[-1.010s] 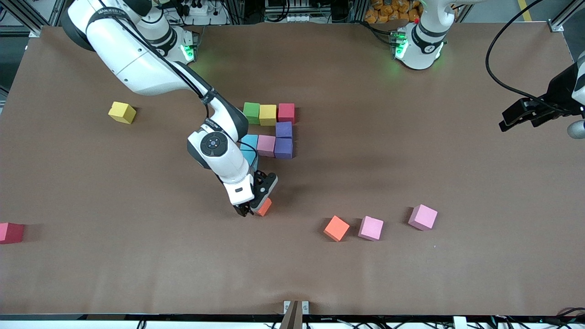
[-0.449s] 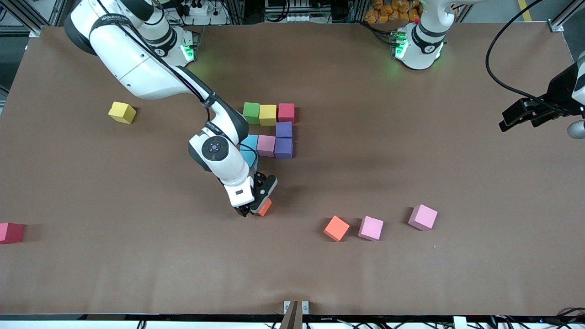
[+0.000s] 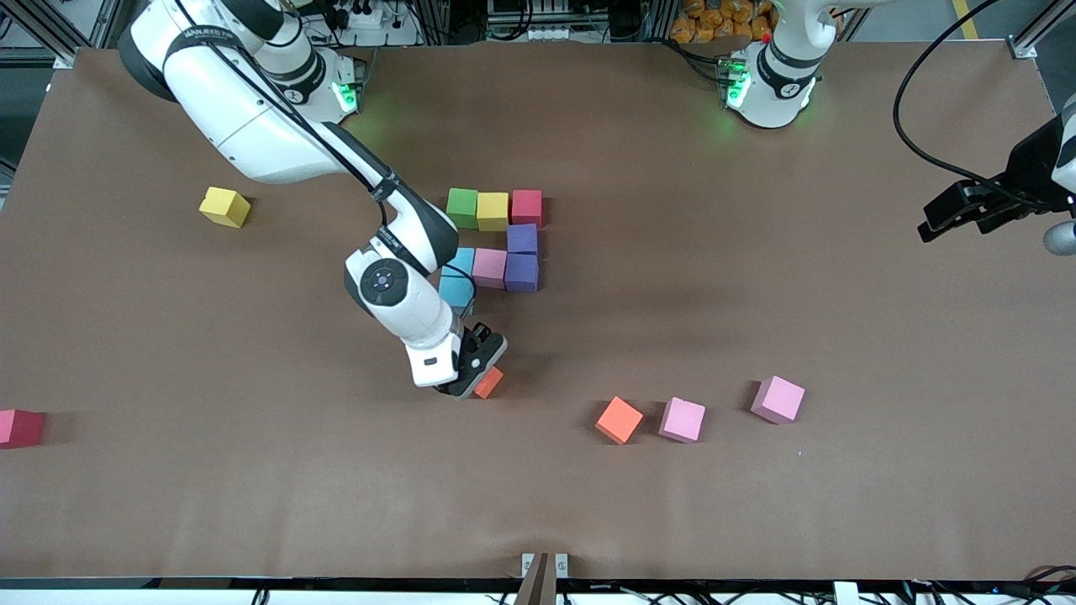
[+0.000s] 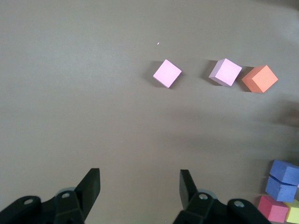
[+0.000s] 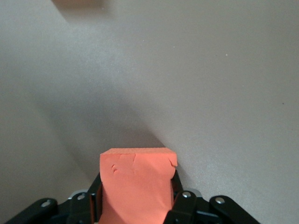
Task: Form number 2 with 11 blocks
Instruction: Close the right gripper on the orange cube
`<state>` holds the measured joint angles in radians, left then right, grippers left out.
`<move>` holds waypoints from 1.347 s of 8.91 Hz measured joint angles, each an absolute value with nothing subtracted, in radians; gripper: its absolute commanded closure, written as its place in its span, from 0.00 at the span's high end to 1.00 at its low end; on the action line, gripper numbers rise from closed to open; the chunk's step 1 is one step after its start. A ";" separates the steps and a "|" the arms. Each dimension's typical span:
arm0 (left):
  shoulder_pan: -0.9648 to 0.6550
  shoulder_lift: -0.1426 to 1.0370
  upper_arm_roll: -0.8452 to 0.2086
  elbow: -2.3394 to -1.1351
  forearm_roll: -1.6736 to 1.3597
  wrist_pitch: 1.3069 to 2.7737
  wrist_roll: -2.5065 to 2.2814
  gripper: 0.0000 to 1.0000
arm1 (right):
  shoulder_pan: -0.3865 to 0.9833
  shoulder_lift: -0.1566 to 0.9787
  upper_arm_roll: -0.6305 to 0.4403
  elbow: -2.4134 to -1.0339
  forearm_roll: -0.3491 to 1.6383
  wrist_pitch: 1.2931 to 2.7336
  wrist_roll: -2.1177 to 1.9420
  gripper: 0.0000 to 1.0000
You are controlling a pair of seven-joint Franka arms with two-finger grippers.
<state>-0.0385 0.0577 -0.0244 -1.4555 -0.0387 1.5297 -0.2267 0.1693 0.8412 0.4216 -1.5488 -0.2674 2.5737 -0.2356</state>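
My right gripper point(image 3: 472, 385) is shut on an orange block point(image 3: 488, 382), low over the table and nearer the front camera than the part-built number 2. That block point(image 5: 135, 179) fills the space between the fingers in the right wrist view. The figure has a green point(image 3: 461, 207), yellow point(image 3: 493, 210) and red block point(image 3: 527, 207) in a row, two purple blocks point(image 3: 522, 255) under the red, then a pink point(image 3: 489, 267) and a light blue block point(image 3: 456, 290), partly hidden by the arm. My left gripper point(image 3: 935, 225) waits open point(image 4: 140, 184) at the left arm's end.
Loose blocks lie near the front: an orange one point(image 3: 619, 419), a pink one point(image 3: 682, 419) and another pink point(image 3: 777, 399). A yellow block point(image 3: 224, 207) and a red block point(image 3: 20, 427) sit toward the right arm's end. A black cable point(image 3: 912, 126) hangs by the left arm.
My right gripper's fingers have closed onto the orange block, and the hand has shifted slightly. The left arm has not moved.
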 measured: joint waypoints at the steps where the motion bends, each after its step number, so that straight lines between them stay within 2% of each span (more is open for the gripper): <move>1: -0.039 0.058 -0.024 -1.456 -0.039 1.530 -0.227 0.77 | 0.168 0.838 0.418 -1.538 -0.253 2.534 -0.234 0.00; 3: -0.038 0.058 -0.024 -1.456 -0.039 1.530 -0.227 0.77 | 0.144 0.799 0.405 -1.538 -0.241 2.419 -0.155 0.00; 6: -0.039 0.058 -0.024 -1.455 -0.039 1.530 -0.227 0.77 | 0.142 0.677 0.404 -1.644 -0.233 2.384 0.095 0.00; 8: -0.039 0.058 -0.024 -1.455 -0.039 1.530 -0.227 0.77 | 0.167 0.604 0.398 -1.747 -0.231 2.415 0.286 0.00; 10: -0.039 0.058 -0.025 -1.455 -0.039 1.530 -0.227 0.77 | 0.171 0.555 0.387 -1.848 -0.231 2.521 0.372 0.00; 12: -0.039 0.058 -0.025 -1.455 -0.039 1.530 -0.227 0.77 | 0.169 0.539 0.371 -1.875 -0.231 2.545 0.393 0.00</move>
<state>-0.0385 0.0580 -0.0246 -1.4553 -0.0387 1.5297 -0.2267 0.1691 0.5394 0.3708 -1.8746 -0.2306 2.5449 0.3929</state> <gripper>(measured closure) 0.229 0.476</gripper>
